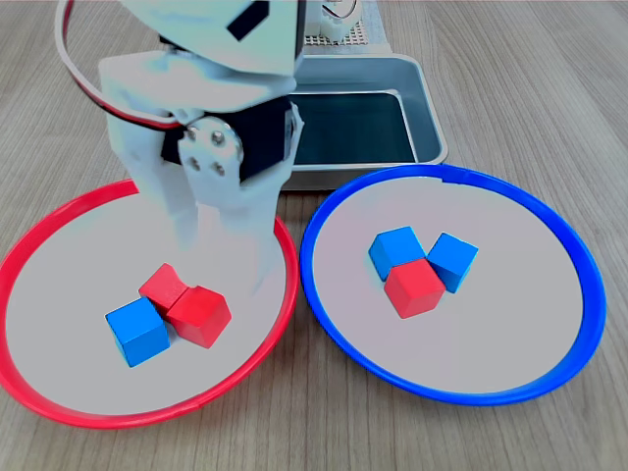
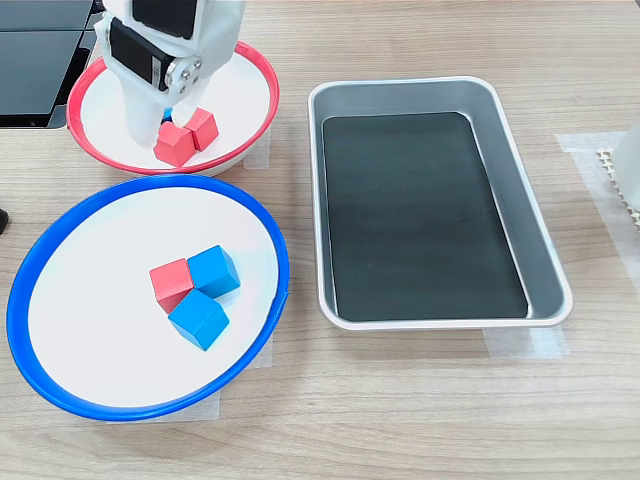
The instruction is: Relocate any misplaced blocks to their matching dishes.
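The gripper (image 1: 211, 231) hangs over the red-rimmed dish (image 1: 59, 211), its white fingers (image 1: 235, 235) pointing down into the far side of the bowl; whether they are apart or together cannot be told, since the arm's own body hides the tips in both exterior views. Nothing is seen held.

Just in front of the gripper in the first exterior view, three cubes lie touching on the dish's pale inside: two red blocks (image 1: 199, 315) side by side and a blue block (image 1: 138, 332) against them, on the first exterior view's left. In the second exterior view the two red ones (image 2: 186, 136) show directly under the gripper (image 2: 170, 95), while the blue one is mostly hidden behind it.

To the gripper's side, on the first exterior view's right, sits the blue-rimmed dish (image 1: 549, 226), well apart from the fingers. It holds two blue blocks (image 1: 396, 250) and one red block (image 1: 413, 287), all three touching in a cluster near its middle.

Behind the gripper in the first exterior view stands a grey metal tray (image 1: 427, 108) with a dark bottom. Everything rests on a wood-grain desk (image 1: 549, 59).
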`<control>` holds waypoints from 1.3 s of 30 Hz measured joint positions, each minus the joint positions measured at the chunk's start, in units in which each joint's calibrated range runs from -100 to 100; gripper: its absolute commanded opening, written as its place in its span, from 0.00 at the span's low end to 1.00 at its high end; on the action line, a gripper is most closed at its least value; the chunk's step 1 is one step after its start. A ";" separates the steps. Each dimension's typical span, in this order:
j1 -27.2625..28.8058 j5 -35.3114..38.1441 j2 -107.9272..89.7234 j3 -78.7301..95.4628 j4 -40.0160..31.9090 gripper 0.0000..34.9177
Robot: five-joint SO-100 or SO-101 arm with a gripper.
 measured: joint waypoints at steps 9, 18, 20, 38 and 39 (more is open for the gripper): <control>1.86 -0.88 0.00 -3.90 0.00 0.24; 5.31 -4.30 0.51 -5.99 0.16 0.35; 5.84 -4.69 1.36 -6.44 0.16 0.36; 6.46 -4.88 8.70 -9.89 -1.39 0.36; 6.46 -4.88 9.04 -10.25 -1.63 0.36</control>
